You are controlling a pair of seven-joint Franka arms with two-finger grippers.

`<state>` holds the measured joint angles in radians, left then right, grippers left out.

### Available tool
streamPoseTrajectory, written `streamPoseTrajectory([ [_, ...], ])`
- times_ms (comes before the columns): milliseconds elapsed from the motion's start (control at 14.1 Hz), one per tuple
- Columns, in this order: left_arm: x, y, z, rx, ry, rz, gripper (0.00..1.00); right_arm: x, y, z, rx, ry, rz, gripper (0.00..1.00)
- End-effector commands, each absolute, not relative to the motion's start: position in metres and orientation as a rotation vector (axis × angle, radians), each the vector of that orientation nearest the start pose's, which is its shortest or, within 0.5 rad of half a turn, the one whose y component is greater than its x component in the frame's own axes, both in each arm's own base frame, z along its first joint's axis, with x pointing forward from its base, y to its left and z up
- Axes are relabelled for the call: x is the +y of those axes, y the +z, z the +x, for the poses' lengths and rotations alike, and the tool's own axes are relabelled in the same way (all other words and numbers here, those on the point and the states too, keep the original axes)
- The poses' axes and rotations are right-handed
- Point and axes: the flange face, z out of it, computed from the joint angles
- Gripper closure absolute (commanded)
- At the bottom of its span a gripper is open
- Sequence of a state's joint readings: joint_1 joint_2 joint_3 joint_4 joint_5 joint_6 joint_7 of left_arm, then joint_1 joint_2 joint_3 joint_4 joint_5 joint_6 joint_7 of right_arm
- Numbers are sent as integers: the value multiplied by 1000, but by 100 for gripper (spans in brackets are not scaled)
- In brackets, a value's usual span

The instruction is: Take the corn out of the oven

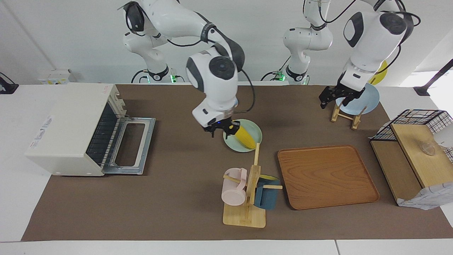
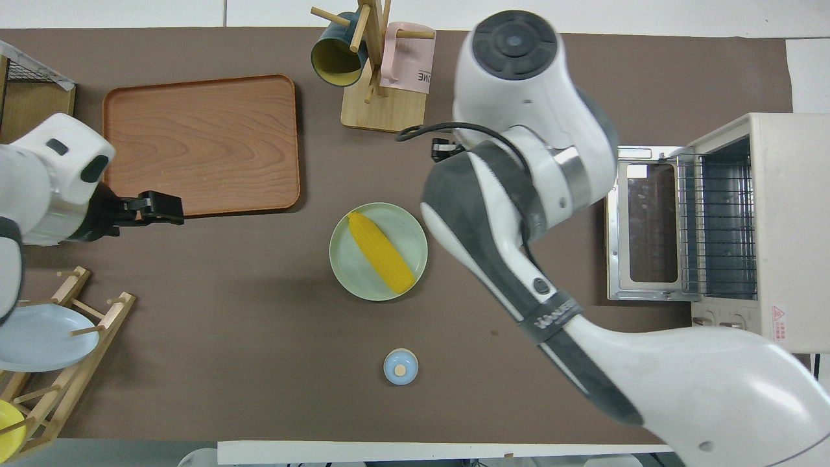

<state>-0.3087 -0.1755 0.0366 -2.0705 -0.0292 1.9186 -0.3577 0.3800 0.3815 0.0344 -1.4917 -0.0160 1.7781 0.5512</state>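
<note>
The yellow corn [image 1: 246, 137] lies on a pale green plate [image 1: 229, 142] in the middle of the table; it also shows in the overhead view [image 2: 381, 251], on the plate [image 2: 350, 272]. My right gripper [image 1: 221, 131] moves well above the table near the plate's edge on the oven's side, open. My own arm hides it in the overhead view. The cream-white oven [image 1: 70, 127] [image 2: 788, 220] stands at the right arm's end, its door [image 1: 132, 145] folded down and its wire rack [image 2: 720, 220] bare. My left gripper [image 1: 336, 97] [image 2: 159, 209] moves open over the mat by the tray.
A wooden tray [image 1: 325, 177] lies toward the left arm's end. A mug tree [image 1: 247, 198] with a pink and a blue mug stands farther from the robots than the plate. There is also a plate rack [image 1: 345, 115], a wire basket [image 1: 414, 124], and a small blue knobbed lid [image 2: 400, 366].
</note>
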Motion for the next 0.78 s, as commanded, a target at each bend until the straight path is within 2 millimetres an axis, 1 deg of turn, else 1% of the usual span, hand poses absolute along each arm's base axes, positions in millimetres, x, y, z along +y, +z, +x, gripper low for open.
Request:
streamPoseTrajectory([
  [0, -211, 470, 479, -289, -61, -3166, 0, 187, 389, 572, 176, 171, -3177, 88],
  [71, -240, 454, 475, -324, -55, -3162, 0, 162, 374, 568, 132, 152, -3178, 93],
  [142, -271, 437, 469, -391, -66, -3161, 0, 135, 363, 568, 115, 159, -3181, 96],
  [213, -298, 423, 463, -453, -76, -3161, 0, 115, 355, 573, 129, 175, -3178, 97],
  [284, -322, 408, 460, -509, -95, -3166, 0, 104, 344, 575, 113, 199, -3183, 98],
  [355, -343, 395, 459, -575, -118, -3172, 0, 102, 335, 577, 96, 193, -3197, 98],
  [426, -364, 383, 454, -579, -127, -3182, 0, 101, 324, 575, 78, 192, -3209, 98],
  [496, -384, 371, 452, -558, -125, -3188, 0, 92, 311, 576, 22, 207, -3246, 98],
  [567, -394, 355, 452, -556, -102, -3173, 0, 78, 305, 577, -21, 213, -3288, 98],
  [709, -416, 326, 440, -561, -68, -3150, 2, 75, 303, 577, -28, 223, -3298, 98],
])
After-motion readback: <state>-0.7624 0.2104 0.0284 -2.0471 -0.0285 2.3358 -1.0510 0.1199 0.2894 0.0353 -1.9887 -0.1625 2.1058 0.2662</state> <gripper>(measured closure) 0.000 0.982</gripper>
